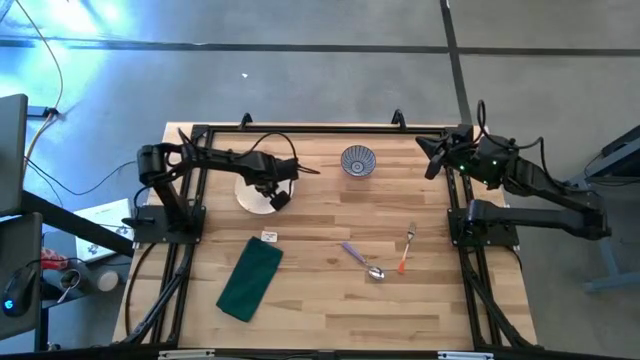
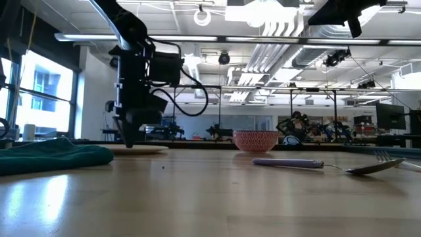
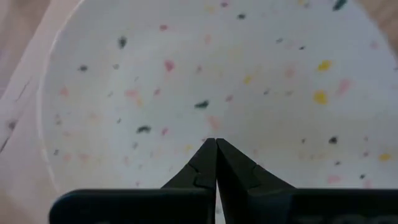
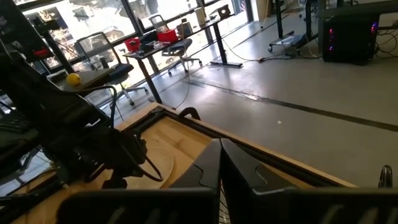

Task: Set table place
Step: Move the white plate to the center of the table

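Observation:
A round cream speckled plate [image 1: 252, 196] lies flat on the table's far left part and fills the left wrist view [image 3: 205, 74]. My left gripper [image 1: 277, 197] is shut and points down over the plate's right part; the low view shows its tip [image 2: 129, 141] at about plate height. The small blue patterned bowl [image 1: 358, 160] stands at the far middle. The dark green napkin [image 1: 250, 279] lies flat at the near left. The lilac-handled spoon [image 1: 361, 260] and the orange-handled fork [image 1: 405, 250] lie at the near right. My right gripper [image 1: 430, 152] is shut, high at the far right corner. My left gripper's shut fingertips [image 3: 216, 144] point down at the plate's inner surface [image 3: 211, 118], from above. They are just over it or on it; I cannot tell whether they touch. The plate lies flat on the table.
A small white tag [image 1: 268, 236] lies between the plate and the napkin. The black frame [image 1: 320, 128] runs along the table's edges. Bare wood lies in the table's middle [image 1: 330, 215] and near the front edge.

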{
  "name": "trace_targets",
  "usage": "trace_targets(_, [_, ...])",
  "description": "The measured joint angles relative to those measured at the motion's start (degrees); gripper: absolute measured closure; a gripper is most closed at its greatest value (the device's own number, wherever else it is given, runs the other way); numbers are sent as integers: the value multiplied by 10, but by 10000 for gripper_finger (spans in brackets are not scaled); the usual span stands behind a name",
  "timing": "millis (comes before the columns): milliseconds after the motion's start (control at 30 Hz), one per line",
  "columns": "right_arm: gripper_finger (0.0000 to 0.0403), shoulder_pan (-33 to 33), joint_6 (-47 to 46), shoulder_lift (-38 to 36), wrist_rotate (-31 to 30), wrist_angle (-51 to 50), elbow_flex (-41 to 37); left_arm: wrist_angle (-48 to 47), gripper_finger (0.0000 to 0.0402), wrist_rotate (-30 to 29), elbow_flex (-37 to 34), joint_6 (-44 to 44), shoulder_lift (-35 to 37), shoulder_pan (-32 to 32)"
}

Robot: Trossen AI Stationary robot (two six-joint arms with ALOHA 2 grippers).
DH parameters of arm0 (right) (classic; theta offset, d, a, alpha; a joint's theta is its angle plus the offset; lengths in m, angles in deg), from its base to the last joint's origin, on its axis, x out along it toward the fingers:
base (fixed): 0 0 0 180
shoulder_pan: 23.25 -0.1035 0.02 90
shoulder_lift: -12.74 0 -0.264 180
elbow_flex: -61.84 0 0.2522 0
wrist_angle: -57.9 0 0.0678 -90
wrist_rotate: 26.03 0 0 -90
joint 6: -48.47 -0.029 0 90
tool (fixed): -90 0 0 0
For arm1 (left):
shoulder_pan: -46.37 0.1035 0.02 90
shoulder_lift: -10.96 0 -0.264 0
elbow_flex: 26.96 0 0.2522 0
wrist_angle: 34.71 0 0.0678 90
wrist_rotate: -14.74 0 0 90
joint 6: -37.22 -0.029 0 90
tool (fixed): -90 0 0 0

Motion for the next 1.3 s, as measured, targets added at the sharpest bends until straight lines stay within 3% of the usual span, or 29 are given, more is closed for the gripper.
trace_targets(367, [403, 0, 0, 0, 8, 0, 0, 9, 401, 19, 2, -5, -29, 0])
trace_targets(567, [403, 0, 1, 0, 9, 0, 0, 47, 402, 47, 12, 4, -31, -35])
trace_targets(833, [403, 0, 2, 0, 9, 1, 0, 157, 401, 96, 11, 70, -33, -106])
trace_targets(1067, [403, 0, 2, 0, 15, 13, 0, 255, 401, 116, 10, 122, -40, -132])
trace_targets(1300, [403, 0, 14, 0, 25, 32, 0, 238, 401, 134, 81, 100, -92, -130])
